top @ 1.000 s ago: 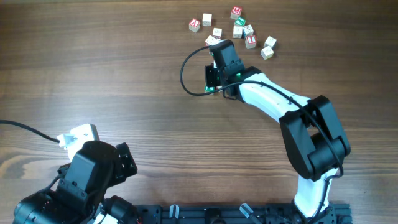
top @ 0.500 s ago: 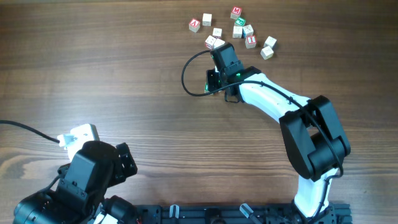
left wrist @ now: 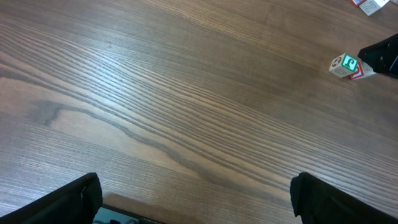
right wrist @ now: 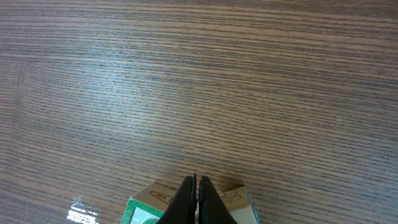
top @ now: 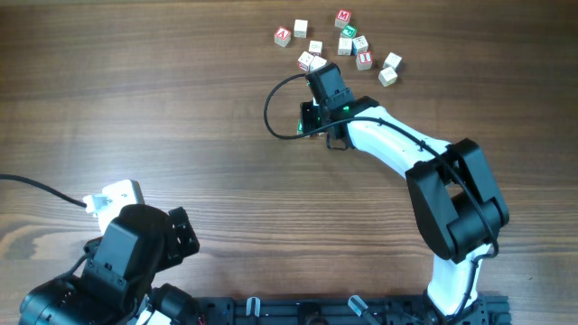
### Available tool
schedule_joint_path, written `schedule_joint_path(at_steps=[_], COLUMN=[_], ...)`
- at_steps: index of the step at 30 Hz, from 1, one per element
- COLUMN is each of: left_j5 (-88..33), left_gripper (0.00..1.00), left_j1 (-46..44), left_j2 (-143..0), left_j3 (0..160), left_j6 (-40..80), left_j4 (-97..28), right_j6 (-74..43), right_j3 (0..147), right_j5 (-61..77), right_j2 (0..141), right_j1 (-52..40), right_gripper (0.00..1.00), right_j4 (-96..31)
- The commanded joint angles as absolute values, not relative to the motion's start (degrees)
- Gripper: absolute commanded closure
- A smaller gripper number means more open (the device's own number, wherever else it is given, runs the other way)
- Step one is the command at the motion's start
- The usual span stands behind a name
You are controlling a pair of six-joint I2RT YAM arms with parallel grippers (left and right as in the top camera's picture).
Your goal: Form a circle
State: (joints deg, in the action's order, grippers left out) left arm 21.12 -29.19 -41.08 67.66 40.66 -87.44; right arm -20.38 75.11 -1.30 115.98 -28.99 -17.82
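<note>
Small pale letter cubes lie at the far side of the table. Two of them, touching, form a clump [top: 312,61] that stands in for the circle; there is no ring. My right gripper [top: 319,70] is shut, and its tips [right wrist: 196,186] rest over the seam between a green-faced cube [right wrist: 144,210] and a plain cube [right wrist: 235,198], gripping neither. The left wrist view shows the same clump [left wrist: 346,65] far off at the right. My left gripper [left wrist: 199,208] is open and empty, low at the near left.
Several loose cubes [top: 352,41] are scattered behind and to the right of the clump, and two more [top: 291,33] lie to its left. The right arm's black cable [top: 269,108] loops out to the left. My left arm [top: 135,253] fills the near left corner.
The right gripper has drawn back a little toward the near right since the oldest frame, and the clump sits slightly nearer. Nothing has moved in the last half second.
</note>
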Motion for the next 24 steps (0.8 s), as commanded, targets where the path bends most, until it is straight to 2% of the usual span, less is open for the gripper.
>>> schedule_joint_path(at_steps=[1,7,13,24], left_j5=[21.1,21.1,21.1,21.1], left_gripper=[0.00,0.00,0.00,0.00], left_j1=[-29.1,-29.1,-29.1,-29.1], left_j2=[-41.2,-41.2,-41.2,-41.2], left_j3=[67.4,67.4,67.4,67.4], left_j6=[41.4,41.4,41.4,41.4], left_j4=[-87.5,-87.5,-87.5,-87.5], right_j6=[-21.0,-25.1,-28.7,-28.4], right_j3=[76.3,76.3,76.0,74.1], right_j5=[-1.3,-10.7,-10.6,-7.6], right_j2=[115.7,112.6,112.2,114.0], right_j1=[-29.1,-28.1,-27.4,-27.4], right_gripper=[0.96,0.95,0.95,0.95], right_j4=[-17.1,-14.9,-20.7,-19.6])
